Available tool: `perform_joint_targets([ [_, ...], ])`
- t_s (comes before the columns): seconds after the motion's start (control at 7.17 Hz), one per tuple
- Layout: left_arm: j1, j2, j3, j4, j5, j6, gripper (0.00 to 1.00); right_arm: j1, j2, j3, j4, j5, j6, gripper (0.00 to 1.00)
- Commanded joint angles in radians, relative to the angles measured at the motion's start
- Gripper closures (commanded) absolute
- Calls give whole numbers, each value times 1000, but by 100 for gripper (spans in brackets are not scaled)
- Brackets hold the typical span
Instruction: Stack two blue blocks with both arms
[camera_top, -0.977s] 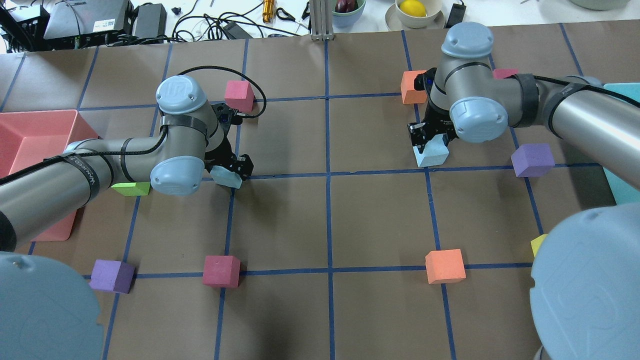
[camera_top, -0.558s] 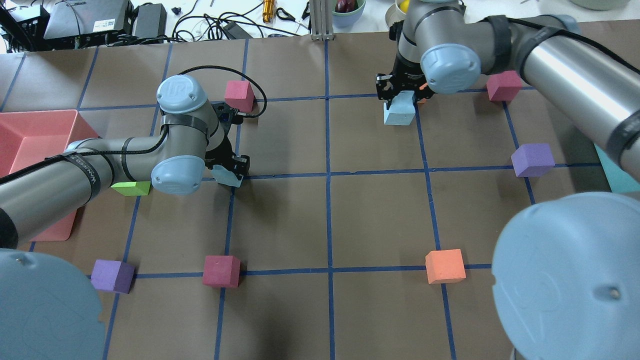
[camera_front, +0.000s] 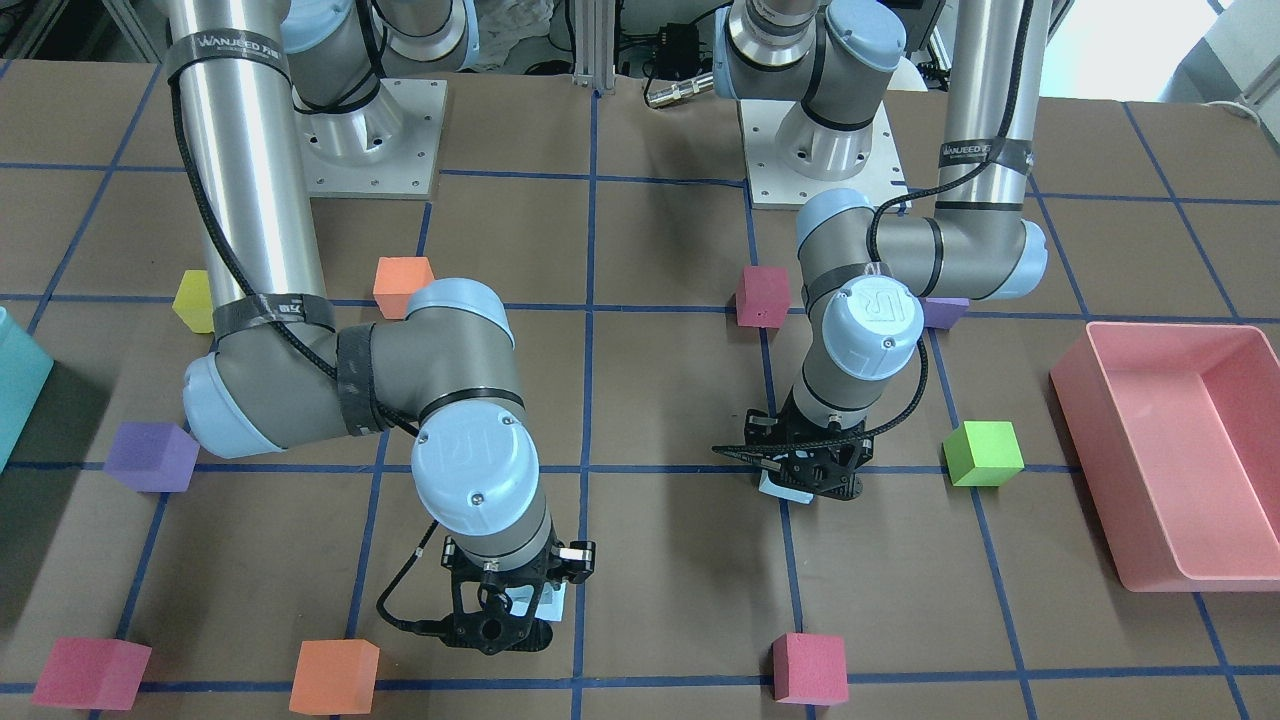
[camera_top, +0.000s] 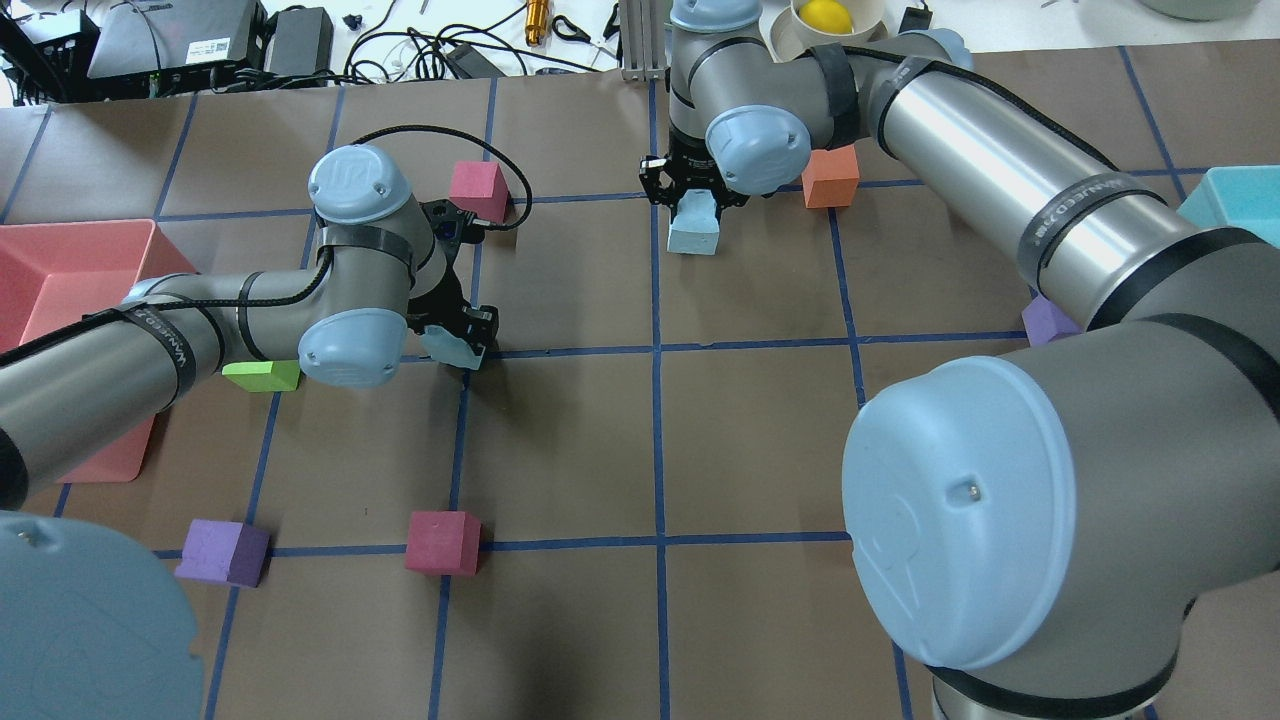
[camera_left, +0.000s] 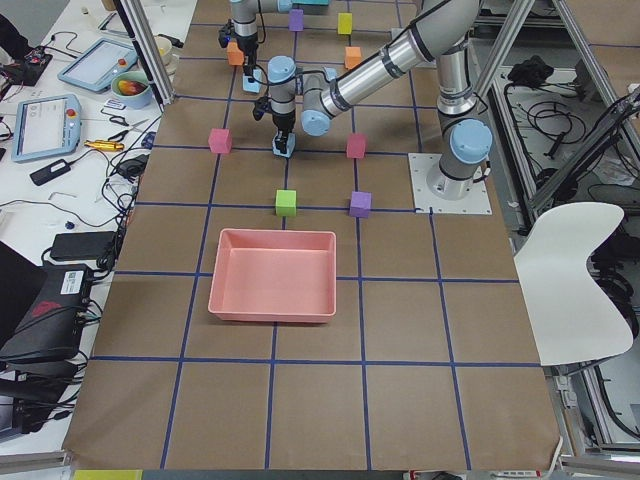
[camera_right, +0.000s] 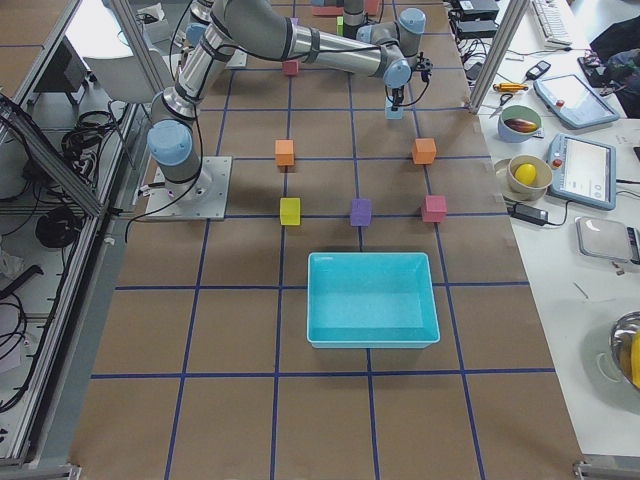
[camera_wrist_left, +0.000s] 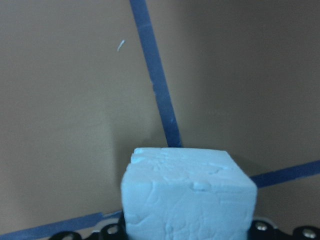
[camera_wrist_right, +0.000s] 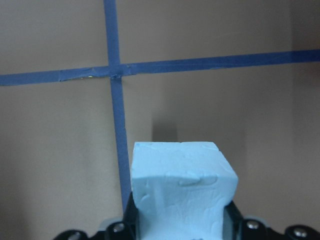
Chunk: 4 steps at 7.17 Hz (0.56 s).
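Both grippers (camera_top: 462, 338) (camera_top: 693, 203) clasp blue blocks (camera_top: 450, 350) (camera_top: 694, 236)

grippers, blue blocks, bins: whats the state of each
left gripper, shut on left blue block
right gripper, shut on right blue block
left blue block, held in left gripper
right blue block, held in right gripper
pink tray, empty
teal box, empty

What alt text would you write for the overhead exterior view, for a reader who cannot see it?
The left gripper grips one pale blue cube left of centre; the right gripper grips the other blue cube at the far middle of the brown gridded table. An orange cube, a green cube and a pink tray are among the things around them.
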Motion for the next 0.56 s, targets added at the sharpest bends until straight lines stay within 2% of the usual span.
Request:
perform_joint_targets([
  [0.0, -3, -3, 61, -22, 5, -8, 100, 27, 20, -9, -1, 4, 8, 100],
  [0.42, -17, -16, 237, -218, 12, -12, 100, 29, 26, -9, 0, 7, 6, 100],
])
